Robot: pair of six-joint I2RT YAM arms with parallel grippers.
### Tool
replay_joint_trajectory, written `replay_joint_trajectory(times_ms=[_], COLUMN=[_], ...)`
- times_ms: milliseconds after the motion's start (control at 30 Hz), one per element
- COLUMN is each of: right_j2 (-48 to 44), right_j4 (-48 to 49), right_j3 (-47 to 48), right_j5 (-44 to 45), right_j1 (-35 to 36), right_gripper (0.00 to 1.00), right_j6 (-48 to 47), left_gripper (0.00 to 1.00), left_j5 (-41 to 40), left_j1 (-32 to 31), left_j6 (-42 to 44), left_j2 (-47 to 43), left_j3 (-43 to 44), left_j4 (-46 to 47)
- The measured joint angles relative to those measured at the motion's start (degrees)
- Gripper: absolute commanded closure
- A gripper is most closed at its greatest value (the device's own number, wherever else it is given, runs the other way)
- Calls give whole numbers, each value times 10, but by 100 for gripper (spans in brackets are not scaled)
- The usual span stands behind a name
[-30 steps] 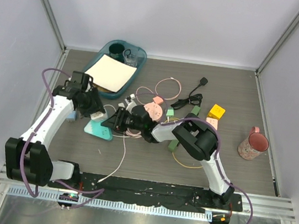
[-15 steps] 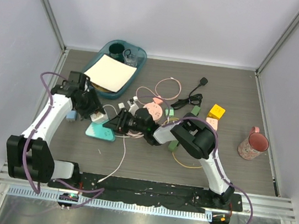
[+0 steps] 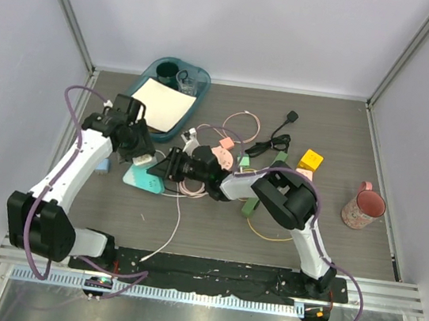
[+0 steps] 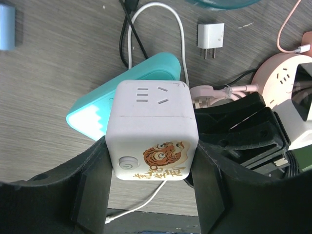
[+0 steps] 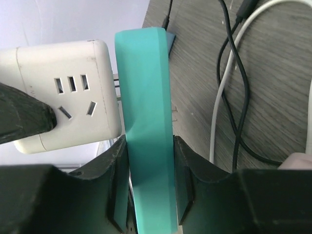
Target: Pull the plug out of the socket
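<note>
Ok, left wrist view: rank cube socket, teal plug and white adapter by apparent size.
1. cube socket, though it's nearest the camera
2. teal plug, partly hidden behind it
3. white adapter, clearly smallest

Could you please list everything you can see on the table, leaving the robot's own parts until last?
White cube socket: one, white with a cartoon print, clamped in the left end effector.
Teal plug: one, teal, clamped in the right end effector, prongs showing between it and the socket.
Tray: one, teal, far left, holding a white pad and a dark cup.
Round socket: one, pink, centre.
Charger: one, white, near the tray.
Mug: one, pink, right.
Yellow block: one, right of centre.
Green blocks: at least two, centre.
Cables: pink, black, white.
Left end effector: shut.
Right end effector: shut.
</note>
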Motion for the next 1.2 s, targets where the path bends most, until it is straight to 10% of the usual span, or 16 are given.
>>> replay_joint_trajectory(times_ms=[467, 933, 1200], right_j2=[32, -39, -137], right_j4=[75, -53, -184], right_j3=[-48, -43, -34], right_j5=[-32, -35, -11], right_j1=[-27, -27, -31], right_gripper=[99, 6, 3], right_j6=[85, 38, -38], left_gripper=[100, 95, 79], left_j5=[106, -62, -64], left_j1=[71, 158, 158], left_j6=[-27, -84, -132], left_j2=[-24, -200, -178], left_j3=[-42, -146, -236], left_j4=[25, -43, -33])
